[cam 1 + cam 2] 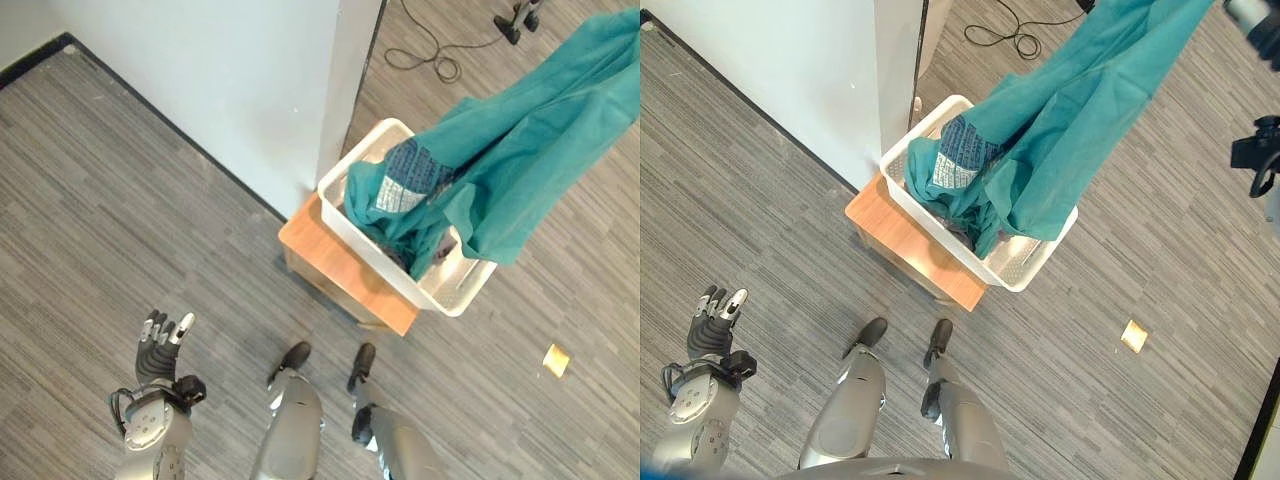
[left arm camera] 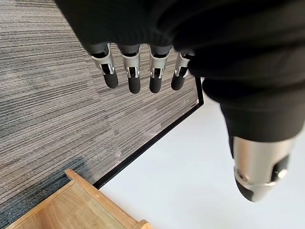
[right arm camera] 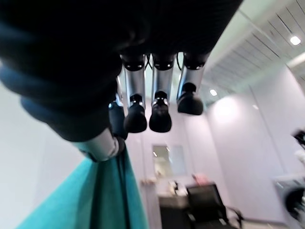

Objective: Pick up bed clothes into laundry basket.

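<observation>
Right hand (image 3: 143, 90) pinches the teal sheet (image 1: 520, 150), probably; it's limp, light, slippery, trailing from two o'clock into the white basket (image 1: 440, 292). Grab bunched folds. Left hand (image 1: 160, 350) hangs relaxed at seven.

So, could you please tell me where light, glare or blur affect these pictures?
Left eye view: even light, and the teal cloth draped into the white basket reads clearly. Right wrist view: bright ceiling lights, a soft blurred background, and the right hand dark against it. Left wrist view: the left hand is close and soft-edged.
</observation>
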Available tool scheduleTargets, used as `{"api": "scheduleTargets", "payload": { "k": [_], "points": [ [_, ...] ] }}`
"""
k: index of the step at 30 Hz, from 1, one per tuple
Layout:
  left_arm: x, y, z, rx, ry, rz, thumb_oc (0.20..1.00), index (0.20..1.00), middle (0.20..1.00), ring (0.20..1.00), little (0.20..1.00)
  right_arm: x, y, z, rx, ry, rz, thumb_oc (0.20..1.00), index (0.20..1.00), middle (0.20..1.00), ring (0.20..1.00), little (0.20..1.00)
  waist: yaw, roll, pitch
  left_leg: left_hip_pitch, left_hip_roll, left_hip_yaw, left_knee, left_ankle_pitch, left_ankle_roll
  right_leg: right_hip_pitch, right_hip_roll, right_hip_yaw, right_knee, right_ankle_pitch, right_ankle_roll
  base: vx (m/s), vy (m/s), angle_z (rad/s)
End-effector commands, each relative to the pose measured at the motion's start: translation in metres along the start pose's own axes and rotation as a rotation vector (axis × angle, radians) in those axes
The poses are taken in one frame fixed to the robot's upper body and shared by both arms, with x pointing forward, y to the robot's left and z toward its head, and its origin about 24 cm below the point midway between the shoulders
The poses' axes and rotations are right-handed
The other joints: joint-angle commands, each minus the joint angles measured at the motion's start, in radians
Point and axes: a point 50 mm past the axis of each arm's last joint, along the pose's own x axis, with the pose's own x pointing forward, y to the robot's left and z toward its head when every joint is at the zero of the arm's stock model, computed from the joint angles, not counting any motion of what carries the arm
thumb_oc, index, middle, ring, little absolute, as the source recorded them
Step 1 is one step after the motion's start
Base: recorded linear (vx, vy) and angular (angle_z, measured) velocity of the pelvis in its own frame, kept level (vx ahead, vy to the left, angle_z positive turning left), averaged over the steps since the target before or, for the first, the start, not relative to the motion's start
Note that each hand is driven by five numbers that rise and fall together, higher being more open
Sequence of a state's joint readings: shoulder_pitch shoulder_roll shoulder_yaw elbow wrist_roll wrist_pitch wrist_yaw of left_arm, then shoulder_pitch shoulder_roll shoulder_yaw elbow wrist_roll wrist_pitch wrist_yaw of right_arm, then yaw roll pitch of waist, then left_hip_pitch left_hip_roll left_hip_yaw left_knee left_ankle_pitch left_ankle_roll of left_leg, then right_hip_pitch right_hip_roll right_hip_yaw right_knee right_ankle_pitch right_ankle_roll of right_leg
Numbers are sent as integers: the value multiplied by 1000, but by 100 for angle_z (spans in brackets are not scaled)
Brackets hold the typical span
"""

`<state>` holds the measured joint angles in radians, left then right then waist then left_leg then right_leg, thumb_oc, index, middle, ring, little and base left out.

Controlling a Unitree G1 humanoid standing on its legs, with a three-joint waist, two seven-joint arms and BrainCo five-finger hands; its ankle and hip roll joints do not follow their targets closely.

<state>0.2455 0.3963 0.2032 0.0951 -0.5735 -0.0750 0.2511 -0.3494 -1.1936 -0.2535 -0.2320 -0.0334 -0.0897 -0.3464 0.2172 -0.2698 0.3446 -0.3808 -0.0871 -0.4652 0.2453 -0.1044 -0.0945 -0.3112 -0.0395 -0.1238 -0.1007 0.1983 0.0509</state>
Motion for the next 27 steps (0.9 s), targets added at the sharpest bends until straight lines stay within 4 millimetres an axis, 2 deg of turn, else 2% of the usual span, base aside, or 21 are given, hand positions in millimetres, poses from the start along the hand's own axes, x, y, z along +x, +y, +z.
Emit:
{"api": "scheduleTargets", "payload": {
  "k": [1, 9, 15, 16, 21, 23, 27],
  "points": [
    [-6, 25, 19, 80, -71, 25, 1000, 1000, 1000, 1000, 1000, 25, -21, -2, -58, -5, -80, 200, 200, 200, 200, 200, 37, 37, 9, 146, 40, 50, -310, 167, 71, 123, -37, 12, 17, -128, 76, -13, -4, -6],
    [-5, 20, 18, 70, -66, -3, 1000, 1000, 1000, 1000, 1000, 19, -3, 1, -52, -12, 25, 200, 200, 200, 200, 200, 43, 48, 27, 130, 36, 44, -304, 174, 70, 119, -40, 6, 17, -129, 76, 4, 0, 1],
    [-5, 15, 17, 66, -66, -23, 1000, 1000, 1000, 1000, 1000, 11, 22, 4, -11, -11, 141, 200, 200, 200, 200, 200, 55, 47, 36, 122, 35, 44, -302, 173, 71, 113, -42, 2, 18, -126, 78, 4, 3, 4],
    [-5, 14, 19, 73, -72, -33, 1000, 1000, 1000, 1000, 1000, 9, 33, 1, -3, 6, 199, 200, 200, 200, 200, 200, 60, 46, 43, 117, 36, 45, -302, 174, 72, 109, -42, 1, 18, -124, 79, 0, 0, 0],
    [-5, 14, 21, 76, -78, -39, 1000, 1000, 1000, 1000, 1000, 5, 50, -4, -13, 37, 283, 200, 200, 200, 200, 200, 69, 50, 56, 111, 35, 49, -299, 176, 71, 105, -43, -4, 18, -120, 80, 0, 0, 0],
    [-5, 14, 22, 89, -82, -53, 1000, 1000, 1000, 1000, 1000, -4, 72, -15, -42, 90, 400, 200, 200, 200, 200, 200, 84, 62, 70, 107, 33, 49, -298, 178, 72, 103, -45, -9, 17, -119, 80, 0, 0, 0],
    [-6, 14, 22, 95, -82, -65, 1000, 1000, 1000, 1000, 1000, -10, 89, -29, -74, 151, 497, 200, 200, 200, 200, 200, 92, 69, 77, 104, 31, 52, -296, 179, 72, 104, -45, -10, 17, -117, 80, 0, 0, 0]
  ]
}}
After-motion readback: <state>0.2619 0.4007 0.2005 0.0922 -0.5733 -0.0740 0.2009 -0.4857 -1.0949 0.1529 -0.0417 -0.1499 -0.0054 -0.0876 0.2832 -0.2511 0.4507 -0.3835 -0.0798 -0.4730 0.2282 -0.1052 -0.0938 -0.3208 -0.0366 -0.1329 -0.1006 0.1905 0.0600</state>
